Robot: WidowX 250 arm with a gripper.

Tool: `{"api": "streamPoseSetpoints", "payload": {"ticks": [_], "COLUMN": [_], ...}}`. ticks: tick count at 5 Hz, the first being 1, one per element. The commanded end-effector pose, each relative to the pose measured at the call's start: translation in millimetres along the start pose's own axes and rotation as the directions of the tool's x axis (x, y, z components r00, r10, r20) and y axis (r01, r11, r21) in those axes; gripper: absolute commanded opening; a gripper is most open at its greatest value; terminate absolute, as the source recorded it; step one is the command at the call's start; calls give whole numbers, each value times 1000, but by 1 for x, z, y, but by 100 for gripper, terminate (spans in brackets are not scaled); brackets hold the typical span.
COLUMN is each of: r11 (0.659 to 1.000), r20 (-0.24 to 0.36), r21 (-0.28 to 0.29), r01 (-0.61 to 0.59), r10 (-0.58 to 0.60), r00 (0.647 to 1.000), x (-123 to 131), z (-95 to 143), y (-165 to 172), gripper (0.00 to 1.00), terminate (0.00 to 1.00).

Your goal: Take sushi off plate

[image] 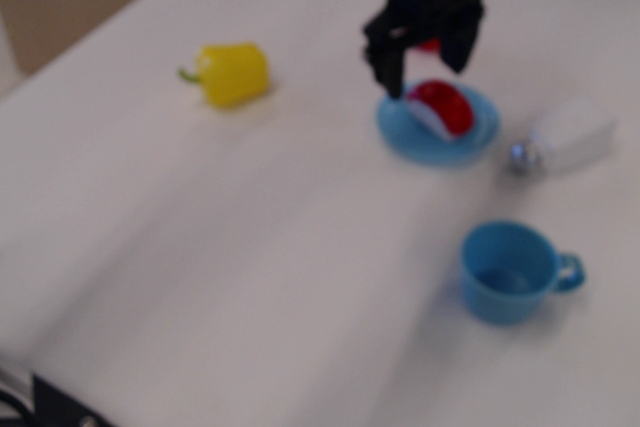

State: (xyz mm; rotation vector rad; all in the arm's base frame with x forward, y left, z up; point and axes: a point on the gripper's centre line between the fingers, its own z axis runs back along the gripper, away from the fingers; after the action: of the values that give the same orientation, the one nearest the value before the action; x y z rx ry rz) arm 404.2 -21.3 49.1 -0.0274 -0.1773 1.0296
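Sushi (441,108), red top over white base, lies on the light blue plate (437,141) in the upper right of the frame, not lifted. Black gripper (424,71) hangs just above and up-left of it, fingers spread apart with nothing between them, left fingertip near the plate's upper-left rim. Around them on the white table (250,267): yellow pepper (232,73) upper left, white shaker (565,137) just right of the plate, blue cup (514,272) lower right; a bit of red shows behind the gripper, too hidden to identify.

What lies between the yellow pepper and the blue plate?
Only bare white table between the pepper and the plate in the single camera view; the gripper hangs near the plate's far-left edge.
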Motion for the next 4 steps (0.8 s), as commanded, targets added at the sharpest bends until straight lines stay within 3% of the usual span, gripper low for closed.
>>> {"api": "streamPoseSetpoints", "payload": {"ticks": [1, 3, 4], "r11": [999, 999, 999], "r20": [29, -9, 0], "r21": [-36, 17, 25], "r01": [-23, -49, -40], "r10": [24, 49, 40], "r00": [999, 999, 999], "x": [13, 14, 20], "z": [5, -6, -3], "y": [-28, -28, -26], "gripper": [100, 100, 0], "terminate": [0, 0, 0]}}
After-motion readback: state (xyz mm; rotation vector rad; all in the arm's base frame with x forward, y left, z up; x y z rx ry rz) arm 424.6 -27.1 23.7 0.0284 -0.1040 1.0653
